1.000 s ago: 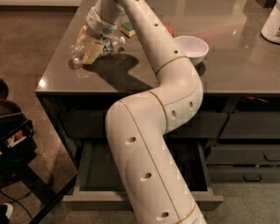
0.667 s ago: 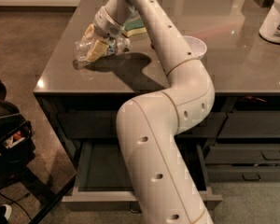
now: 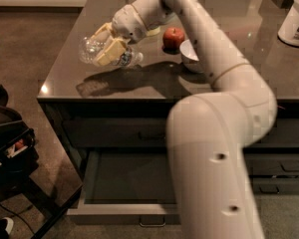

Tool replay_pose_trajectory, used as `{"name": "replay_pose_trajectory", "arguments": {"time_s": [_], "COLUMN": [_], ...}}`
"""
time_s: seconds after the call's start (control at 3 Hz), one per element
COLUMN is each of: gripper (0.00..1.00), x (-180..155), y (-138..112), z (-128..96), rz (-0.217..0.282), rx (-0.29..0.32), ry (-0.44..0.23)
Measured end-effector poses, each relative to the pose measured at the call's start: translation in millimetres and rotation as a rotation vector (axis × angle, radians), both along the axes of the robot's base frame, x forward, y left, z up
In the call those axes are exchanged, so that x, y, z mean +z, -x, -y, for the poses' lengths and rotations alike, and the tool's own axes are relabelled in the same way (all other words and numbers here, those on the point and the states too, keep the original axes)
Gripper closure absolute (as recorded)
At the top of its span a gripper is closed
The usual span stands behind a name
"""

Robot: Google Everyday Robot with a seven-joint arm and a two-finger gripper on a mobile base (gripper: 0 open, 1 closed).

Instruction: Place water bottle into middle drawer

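My gripper (image 3: 105, 45) is shut on the water bottle (image 3: 92, 49), a small clear plastic bottle held on its side above the left part of the grey counter (image 3: 70, 68). The bottle's base points left and its label end shows to the right of the tan fingers (image 3: 110, 51). The bottle is off the counter; its shadow lies on the surface below. The middle drawer (image 3: 124, 180) stands pulled open below the counter's front edge, its dark interior showing, partly hidden by my white arm (image 3: 214, 148).
A red apple (image 3: 173, 37) and a white bowl (image 3: 189, 55) sit on the counter to the right of the gripper. A white jar (image 3: 295, 19) stands at the far right. A shut top drawer (image 3: 114, 131) is above the open one. Dark equipment (image 3: 7, 143) stands on the floor at left.
The gripper has lifted the water bottle off the counter and carried it up and toward the front edge. The arm has swung right, uncovering the apple.
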State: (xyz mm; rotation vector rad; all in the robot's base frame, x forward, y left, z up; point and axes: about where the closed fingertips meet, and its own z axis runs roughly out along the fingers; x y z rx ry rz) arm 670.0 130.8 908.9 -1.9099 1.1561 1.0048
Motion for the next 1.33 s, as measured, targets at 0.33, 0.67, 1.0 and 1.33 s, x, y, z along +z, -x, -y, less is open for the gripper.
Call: {"name": "replay_pose_trajectory", "arguments": {"time_s": [0.33, 0.67, 1.0, 1.33], "gripper": [1.0, 1.0, 1.0, 1.0], "x": [68.8, 134.7, 125.7, 125.4], "y": [41.9, 89.1, 102.0, 101.9], "z": [30.0, 51.8, 59.5, 59.4], "rz": [0.004, 0.043, 0.007, 0.007], "rx": [-0.055, -0.15, -0.197, -0.197], "ry": [-0.147, -0.283, -0.299, -0.299]}}
